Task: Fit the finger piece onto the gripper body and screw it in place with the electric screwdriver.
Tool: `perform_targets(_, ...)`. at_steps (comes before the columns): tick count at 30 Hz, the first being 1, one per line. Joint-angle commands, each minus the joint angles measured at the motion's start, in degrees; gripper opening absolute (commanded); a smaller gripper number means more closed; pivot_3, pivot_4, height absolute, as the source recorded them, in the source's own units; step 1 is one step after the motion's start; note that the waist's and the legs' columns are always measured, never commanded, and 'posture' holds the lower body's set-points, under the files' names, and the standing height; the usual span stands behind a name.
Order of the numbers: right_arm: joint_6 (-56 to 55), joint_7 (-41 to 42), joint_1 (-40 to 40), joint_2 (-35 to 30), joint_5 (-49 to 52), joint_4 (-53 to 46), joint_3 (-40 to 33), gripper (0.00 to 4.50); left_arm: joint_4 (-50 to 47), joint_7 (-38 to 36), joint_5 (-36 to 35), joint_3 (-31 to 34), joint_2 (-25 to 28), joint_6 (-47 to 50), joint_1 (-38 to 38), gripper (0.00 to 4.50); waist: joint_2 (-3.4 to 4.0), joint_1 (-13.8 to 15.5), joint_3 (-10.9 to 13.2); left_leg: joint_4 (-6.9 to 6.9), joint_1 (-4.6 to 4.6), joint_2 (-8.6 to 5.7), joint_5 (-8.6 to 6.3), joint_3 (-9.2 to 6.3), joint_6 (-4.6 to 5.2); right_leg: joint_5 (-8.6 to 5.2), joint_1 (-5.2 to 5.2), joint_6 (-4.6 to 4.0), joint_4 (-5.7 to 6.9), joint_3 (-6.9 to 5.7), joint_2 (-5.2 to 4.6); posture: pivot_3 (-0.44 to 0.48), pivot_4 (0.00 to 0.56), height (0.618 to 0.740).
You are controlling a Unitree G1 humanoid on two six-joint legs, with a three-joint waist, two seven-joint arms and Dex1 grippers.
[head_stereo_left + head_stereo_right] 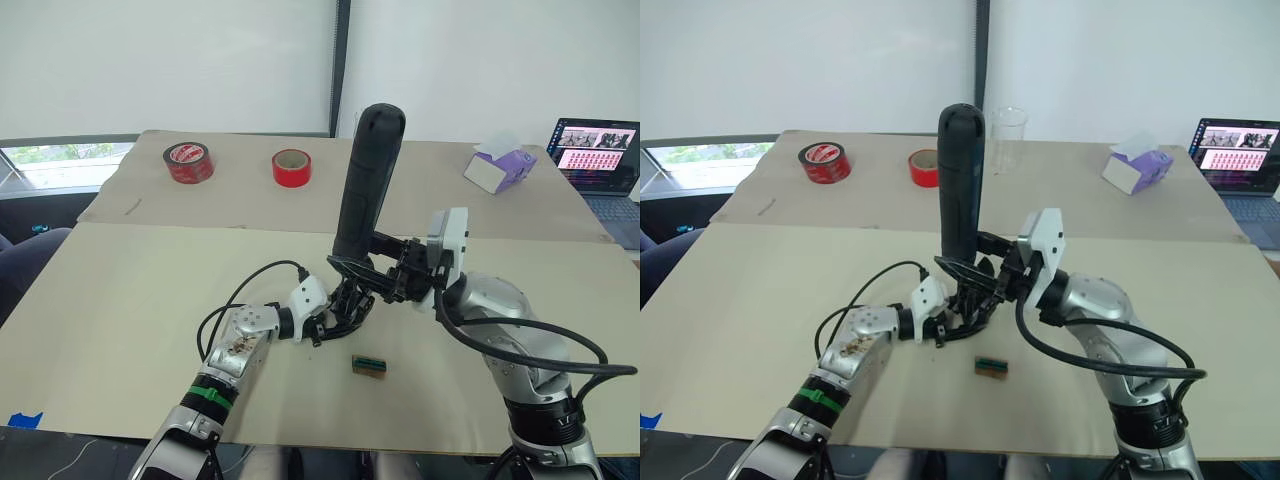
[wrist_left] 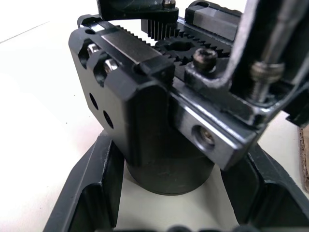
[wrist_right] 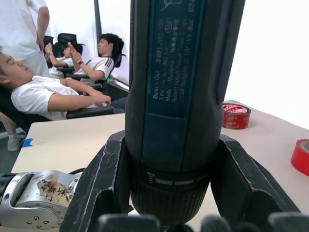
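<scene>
head pair overlooking table point(image 1: 120, 300), wrists close-up

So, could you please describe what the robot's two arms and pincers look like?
Both arms are silver-grey metal with looping black cables. The left arm has a green band and brownish marks on its wrist casing. Each ends in a white housing: left pincer, right pincer, each with two black fingers.

The gripper body point(image 2: 145, 121) stands upright on the pale desk point(image 2: 38, 96), its round dark base between the two black fingers point(image 2: 96, 188) of the left hand point(image 2: 169, 212), which press its sides. Toothed racks and a gear cross its top, with screws nearby.
</scene>
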Motion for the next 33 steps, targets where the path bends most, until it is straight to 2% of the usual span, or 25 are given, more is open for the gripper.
perform_targets(1, 0.3, 0.4, 1.4, -1.4, -3.0, 1.6, 2.2, 1.91, 2.0, -1.9, 0.3, -2.0, 0.1, 2.2, 1.6, 2.29, 0.01, 0.0, 0.0, 0.00, 0.01, 0.00, 0.00, 0.00, 0.00, 0.00, 0.01, 0.00, 0.00, 0.00, 0.00, 0.000, 0.150, 0.740)
perform_targets(21, 4.8, -1.9, -0.2, -3.0, -4.1, 5.4, 5.5, 1.91, 1.9, -2.0, 0.1, -1.9, 0.4, 2.9, 1.1, 2.29, -0.04, -0.2, -0.3, -0.04, 0.19, 0.04, -0.06, -0.04, -0.02, -0.10, -0.01, -0.09, -0.05, -0.02, -0.07, 0.000, 0.150, 0.740)
perform_targets(33, 1.0, 1.1, -3.1, -2.6, 0.2, 1.3, 0.7, 1.91, 1.6, -0.7, 1.0, -1.9, 0.6, 4.1, 1.2, 2.29, 0.02, -0.2, -0.6, -0.04, 0.14, 0.04, -0.10, -0.04, 0.00, -0.12, -0.01, -0.12, -0.07, -0.01, -0.09, 0.000, 0.150, 0.740)
